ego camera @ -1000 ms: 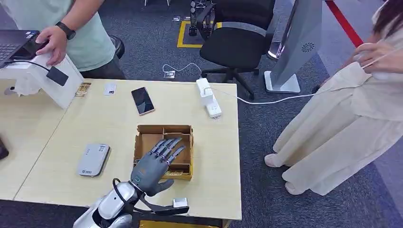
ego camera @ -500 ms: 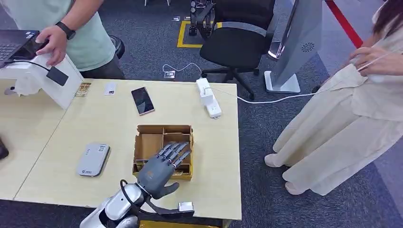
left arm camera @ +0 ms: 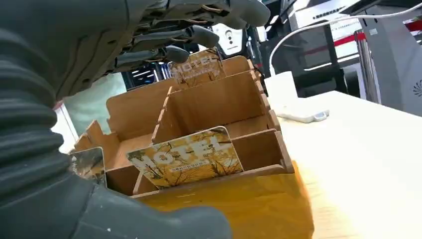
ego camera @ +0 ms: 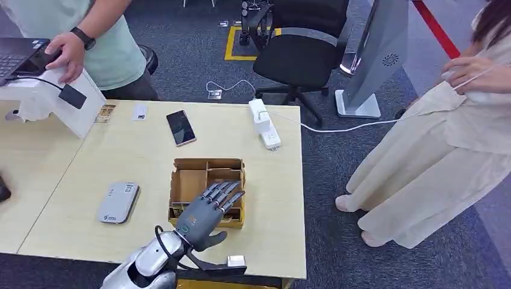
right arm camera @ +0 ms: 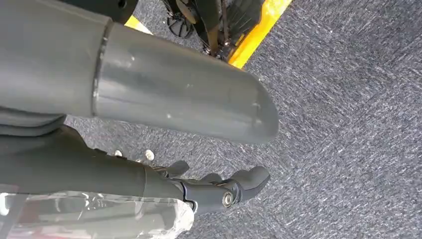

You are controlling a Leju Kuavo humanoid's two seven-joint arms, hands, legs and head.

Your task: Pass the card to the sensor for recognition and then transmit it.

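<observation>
Hovering spread and empty over the box (ego camera: 207, 174), the left hand (ego camera: 205, 214) has the card (left arm camera: 186, 159) leaning just below its fingers (left arm camera: 169, 52), long edge crosswise.

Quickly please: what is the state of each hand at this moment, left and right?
Left hand: open, fingers spread over the cardboard box of hotel cards, holding nothing.
Right hand: hanging over the carpet, fingers extended, nothing in them.
</observation>
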